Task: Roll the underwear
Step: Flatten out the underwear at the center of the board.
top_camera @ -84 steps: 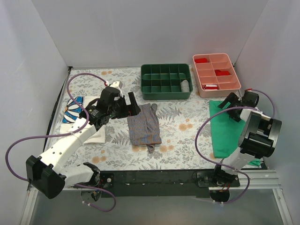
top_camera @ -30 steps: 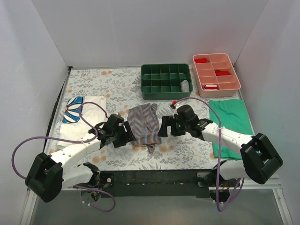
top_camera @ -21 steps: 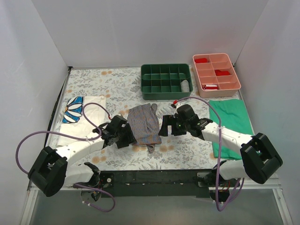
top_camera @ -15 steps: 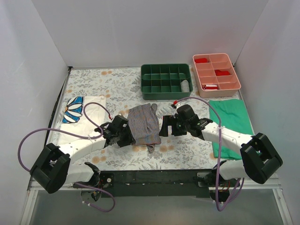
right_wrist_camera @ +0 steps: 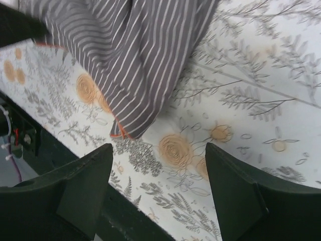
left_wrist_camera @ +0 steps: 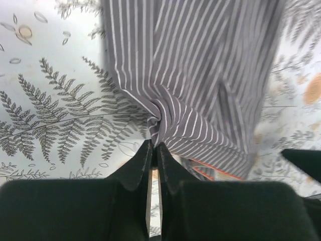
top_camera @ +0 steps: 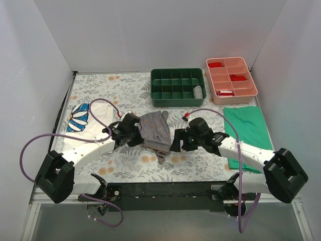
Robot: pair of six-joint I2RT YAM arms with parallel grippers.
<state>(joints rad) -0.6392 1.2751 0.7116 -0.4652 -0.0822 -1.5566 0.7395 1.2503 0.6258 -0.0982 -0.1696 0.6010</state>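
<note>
Floral-printed table [top_camera: 130, 165] is stretching ahead. Mid-table, we are pinching the left edge of the striped underwear [top_camera: 156, 129] with our left gripper [left_wrist_camera: 153, 150], probably lifting it to start the roll. Our right gripper [right_wrist_camera: 159, 175] is hovering spread beside its right edge. Behind, a green tray [top_camera: 175, 102] and a pink tray [top_camera: 228, 59] are sitting.

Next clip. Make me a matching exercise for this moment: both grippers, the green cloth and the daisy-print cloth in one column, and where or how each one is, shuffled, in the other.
Column one
1. left gripper
2. right gripper
3. green cloth
4. daisy-print cloth

Column two
A. lying flat on the right, on the near side of the pink tray
B. open, holding nothing, beside the underwear
C. lying flat on the far left
D. shut, pinching the underwear's edge

Pairs: 1-D, 2-B, 3-A, 4-C
</note>
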